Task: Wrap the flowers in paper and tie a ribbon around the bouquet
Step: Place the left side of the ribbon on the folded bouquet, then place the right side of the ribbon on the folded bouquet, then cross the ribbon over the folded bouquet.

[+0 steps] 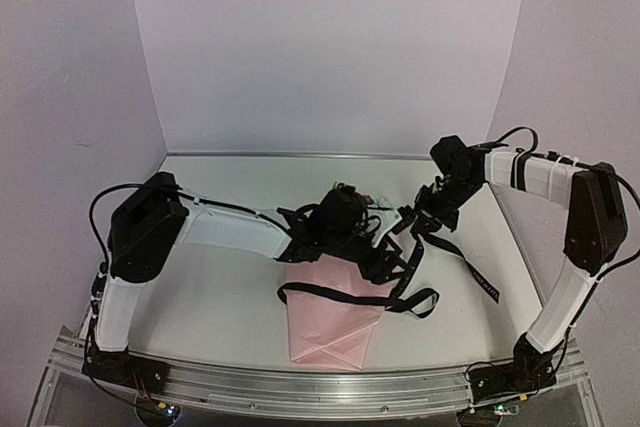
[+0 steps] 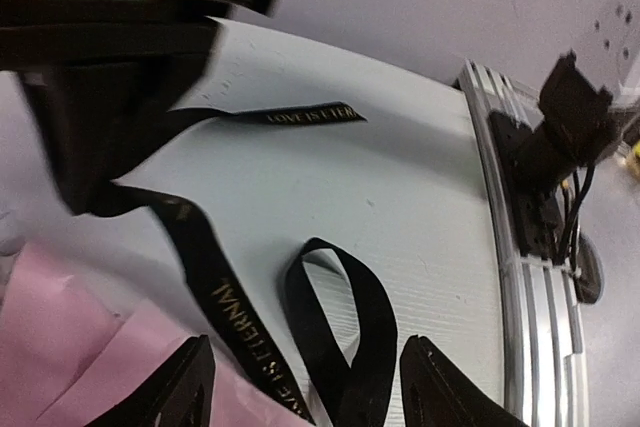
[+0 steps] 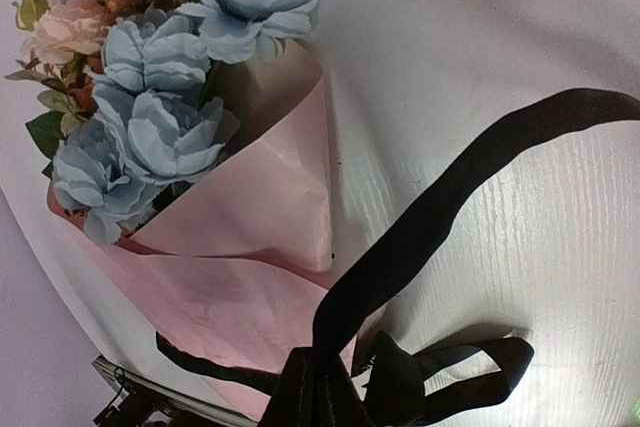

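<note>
The bouquet lies mid-table as a pink paper (image 1: 330, 327) cone, tip toward the near edge. In the right wrist view the flowers (image 3: 150, 77), blue, cream and orange, show from the paper (image 3: 260, 187) at its wide end. The black ribbon (image 1: 340, 294) crosses the cone, and a tail trails off to the right. My left gripper (image 1: 385, 262) hovers over the cone's upper right, open (image 2: 310, 392), with a slack loop of the ribbon (image 2: 340, 337) lying between its fingers. My right gripper (image 1: 415, 219) is shut on the ribbon (image 3: 450, 197), which runs into its jaws (image 3: 335, 392).
An aluminium rail (image 1: 300, 387) borders the table's near edge, and the right arm's base (image 2: 560, 137) stands on it. White walls close the back and both sides. The lettered ribbon end (image 2: 300, 114) lies flat on the white table (image 1: 230, 277).
</note>
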{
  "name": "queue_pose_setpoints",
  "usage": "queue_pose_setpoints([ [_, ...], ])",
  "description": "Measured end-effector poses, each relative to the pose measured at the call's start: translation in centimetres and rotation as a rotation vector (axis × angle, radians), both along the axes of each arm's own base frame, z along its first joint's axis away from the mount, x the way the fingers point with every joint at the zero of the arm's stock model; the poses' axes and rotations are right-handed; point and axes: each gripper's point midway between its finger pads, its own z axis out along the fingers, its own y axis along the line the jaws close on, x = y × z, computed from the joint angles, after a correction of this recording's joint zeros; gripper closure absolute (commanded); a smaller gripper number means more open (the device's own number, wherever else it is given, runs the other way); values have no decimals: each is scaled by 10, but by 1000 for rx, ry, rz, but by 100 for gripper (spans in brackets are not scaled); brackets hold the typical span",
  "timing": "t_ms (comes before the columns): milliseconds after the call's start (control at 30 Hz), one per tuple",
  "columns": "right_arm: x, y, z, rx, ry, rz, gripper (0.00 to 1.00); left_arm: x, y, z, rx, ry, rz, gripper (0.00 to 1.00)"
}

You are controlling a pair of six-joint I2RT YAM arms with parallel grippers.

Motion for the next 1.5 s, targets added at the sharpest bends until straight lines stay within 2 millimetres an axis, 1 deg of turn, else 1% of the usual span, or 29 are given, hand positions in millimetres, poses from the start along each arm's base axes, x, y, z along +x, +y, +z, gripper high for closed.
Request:
queue_pose_setpoints([
  [33, 0, 3, 2, -1, -10, 19, 100, 7, 13, 9, -14, 18, 32, 32],
  [100, 1, 13, 11, 1, -44, 71, 100, 15, 41, 26, -39, 53, 87, 33],
  [133, 0, 20, 17, -1, -64, 109, 100, 21, 59, 39, -61, 70, 125, 34],
  [167, -2, 30, 25, -1, -90, 155, 100, 26, 77, 51, -88, 80, 165, 34],
  [200, -6, 45, 36, 2, -122, 222, 98, 30, 101, 62, -115, 92, 211, 34],
  [233, -12, 60, 45, 7, -155, 287, 93, 31, 122, 70, -136, 106, 249, 34],
  [300, -32, 94, 60, 20, -214, 436, 83, 39, 166, 80, -176, 129, 353, 34],
  [367, -67, 125, 61, 26, -233, 609, 71, 50, 210, 80, -195, 158, 481, 34],
  [400, -88, 134, 55, 21, -218, 687, 64, 53, 224, 76, -196, 172, 529, 34],
  [433, -106, 139, 48, 11, -199, 759, 57, 55, 234, 70, -190, 189, 567, 34],
  [467, -122, 139, 40, -3, -172, 812, 50, 56, 241, 63, -175, 205, 592, 35],
  [533, -142, 125, 18, -54, -100, 865, 35, 54, 246, 44, -122, 246, 622, 36],
  [567, -148, 115, 8, -87, -64, 869, 31, 53, 248, 35, -96, 262, 632, 38],
  [600, -150, 102, -2, -133, -32, 866, 27, 52, 248, 25, -66, 278, 637, 39],
  [633, -151, 91, -7, -168, -7, 857, 25, 51, 249, 17, -42, 294, 641, 40],
  [700, -146, 81, -10, -213, -1, 842, 23, 50, 250, 2, 1, 316, 648, 43],
  [767, -136, 76, -7, -254, -24, 811, 23, 49, 251, -11, 41, 336, 652, 45],
  [833, -122, 74, 0, -291, -52, 762, 24, 49, 251, -19, 72, 347, 653, 46],
  [933, -98, 77, 9, -330, -95, 672, 26, 51, 249, -22, 99, 347, 650, 46],
  [1000, -78, 78, 8, -351, -107, 591, 28, 52, 248, -21, 105, 345, 649, 46],
  [1067, -59, 76, 0, -361, -93, 496, 28, 52, 248, -21, 107, 343, 647, 47],
  [1133, -41, 71, -17, -368, -67, 387, 29, 51, 249, -22, 116, 341, 644, 47],
  [1267, -18, 58, -44, -398, -19, 226, 32, 50, 249, -24, 127, 338, 637, 47],
  [1367, -7, 54, -53, -396, -15, 134, 35, 48, 250, -26, 135, 342, 632, 48],
  [1433, 0, 56, -54, -380, -26, 85, 37, 47, 250, -26, 137, 342, 630, 48],
  [1500, 7, 58, -53, -361, -40, 41, 43, 46, 250, -27, 143, 345, 623, 49],
])
